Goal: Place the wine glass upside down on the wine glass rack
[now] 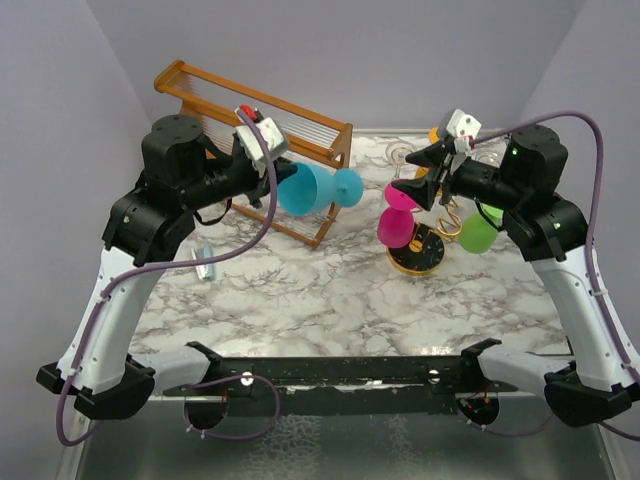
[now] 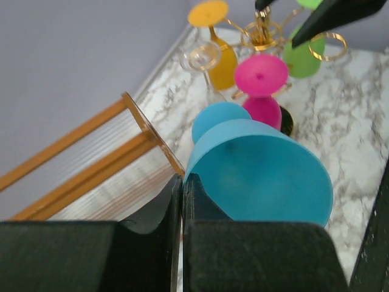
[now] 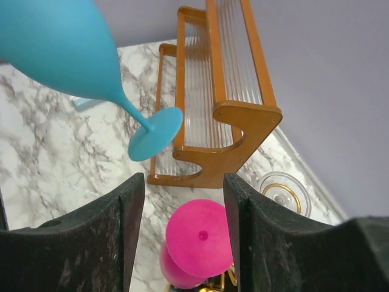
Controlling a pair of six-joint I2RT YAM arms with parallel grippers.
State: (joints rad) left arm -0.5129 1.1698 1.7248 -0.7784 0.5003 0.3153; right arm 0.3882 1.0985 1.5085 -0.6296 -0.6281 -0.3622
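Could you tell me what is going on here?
The left tool is shut on the rim of a blue wine glass, holding it sideways above the table, foot toward the gold rack. The right tool hangs open by the rack, empty. A pink glass, a green glass and a yellow glass already hang there upside down; the blue one is not on it yet.

**A:** What's the surface like on your feed?

**B:** I'm looking at a white marble-patterned tabletop (image 1: pixel 330 290) with grey veining. At its far left sits a brown wooden slatted shelf (image 1: pixel 300 130), set at an angle to the back edge.

**A:** And to the right?

**B:** The wine glass rack (image 1: pixel 425 250) stands on its round black, gold-rimmed base, right of centre and apart from the shelf. Near the left edge I make out a small pale blue item (image 1: pixel 205 258) lying flat. It's too small for me to name.
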